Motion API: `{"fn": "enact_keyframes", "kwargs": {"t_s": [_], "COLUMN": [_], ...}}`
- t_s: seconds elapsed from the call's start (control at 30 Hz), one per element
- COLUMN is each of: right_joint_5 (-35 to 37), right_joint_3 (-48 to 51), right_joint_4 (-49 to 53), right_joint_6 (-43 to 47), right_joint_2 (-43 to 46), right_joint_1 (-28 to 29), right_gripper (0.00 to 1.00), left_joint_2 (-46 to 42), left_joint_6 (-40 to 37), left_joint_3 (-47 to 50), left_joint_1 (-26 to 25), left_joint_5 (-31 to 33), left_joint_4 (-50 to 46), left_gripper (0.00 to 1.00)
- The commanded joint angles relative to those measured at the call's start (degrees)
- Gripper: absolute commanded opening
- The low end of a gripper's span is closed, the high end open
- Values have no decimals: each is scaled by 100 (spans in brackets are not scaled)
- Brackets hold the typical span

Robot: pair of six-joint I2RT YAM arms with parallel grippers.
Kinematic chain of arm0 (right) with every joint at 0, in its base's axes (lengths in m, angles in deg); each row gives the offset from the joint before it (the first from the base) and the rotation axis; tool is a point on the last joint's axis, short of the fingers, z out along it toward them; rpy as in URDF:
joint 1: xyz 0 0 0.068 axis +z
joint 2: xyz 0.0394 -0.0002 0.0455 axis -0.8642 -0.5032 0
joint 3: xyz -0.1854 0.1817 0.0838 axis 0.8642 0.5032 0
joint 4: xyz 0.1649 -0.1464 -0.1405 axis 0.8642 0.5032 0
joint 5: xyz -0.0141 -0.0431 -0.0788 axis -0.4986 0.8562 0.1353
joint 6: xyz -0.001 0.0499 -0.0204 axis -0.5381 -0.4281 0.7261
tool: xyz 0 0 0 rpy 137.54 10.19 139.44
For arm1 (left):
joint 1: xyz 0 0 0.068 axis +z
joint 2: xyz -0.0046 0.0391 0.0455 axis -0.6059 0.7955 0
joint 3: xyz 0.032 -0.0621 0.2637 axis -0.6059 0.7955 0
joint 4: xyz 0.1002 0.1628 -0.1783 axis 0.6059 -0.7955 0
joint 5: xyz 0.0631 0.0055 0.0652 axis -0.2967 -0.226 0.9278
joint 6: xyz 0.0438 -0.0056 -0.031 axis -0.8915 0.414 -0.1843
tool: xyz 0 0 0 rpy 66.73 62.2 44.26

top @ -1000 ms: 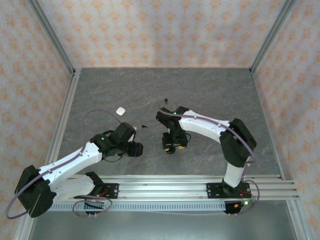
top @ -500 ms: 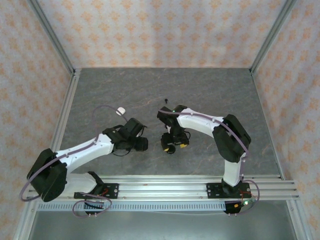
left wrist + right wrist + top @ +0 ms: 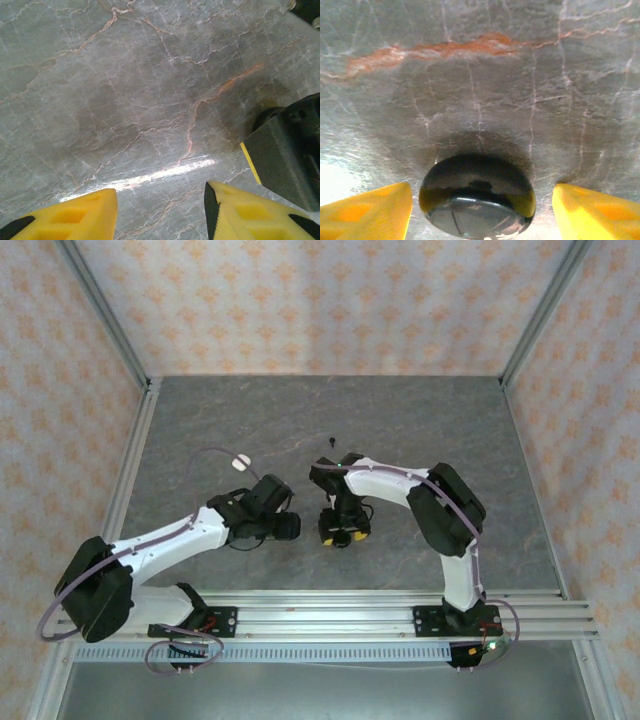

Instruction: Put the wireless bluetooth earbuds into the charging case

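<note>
Early, seemingly: black earbud (image 3: pixel 331 443) lay loose, far side. On right gripper (image 3: pixel 480 200), jaws stood released astride black case (image 3: pixel 477 192); left gripper (image 3: pixel 160 210) released, empty.

This is a robotics lab test cell, not a lived-in room. A grey marble-patterned desk (image 3: pixel 400 420) is boxed in at 9, 12 and 3 o'clock by flat panels (image 3: pixel 320 300) printed with a repeating orange motif, held in bare aluminium frame posts (image 3: pixel 105 325). At 6 o'clock a slotted aluminium rail (image 3: pixel 330 618) carries two white-and-black robot arms bolted side by side, the left arm (image 3: pixel 160 545) and the right arm (image 3: pixel 400 485), with loose purple cables (image 3: pixel 212 450) looping off them.
</note>
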Motion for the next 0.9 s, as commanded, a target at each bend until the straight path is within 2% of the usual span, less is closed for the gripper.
{"fn": "enact_keyframes", "kwargs": {"t_s": [0.0, 0.17, 0.33, 0.67, 0.87], "right_joint_5": [101, -107, -347, -692, -642], "right_joint_3": [11, 112, 358, 413, 43], "right_joint_4": [-13, -175, -412, -829, -860], "right_joint_6": [-281, -662, -1203, -2504, -3137], "right_joint_2": [-179, -69, 384, 1854, 2506], "right_joint_1": [31, 15, -106, -537, -590], "right_gripper": [65, 52, 45, 42, 42], "left_joint_2": [-190, -307, -690, -2073, -2003], "left_joint_6": [82, -32, -254, -851, -961], "left_joint_3": [148, 138, 197, 910, 953], "left_joint_1": [-62, -65, -57, -71, -115], "left_joint_5": [252, 349, 549, 690, 358], "left_joint_4": [91, 133, 453, 2507, 3697], "left_gripper": [49, 49, 49, 51, 52]}}
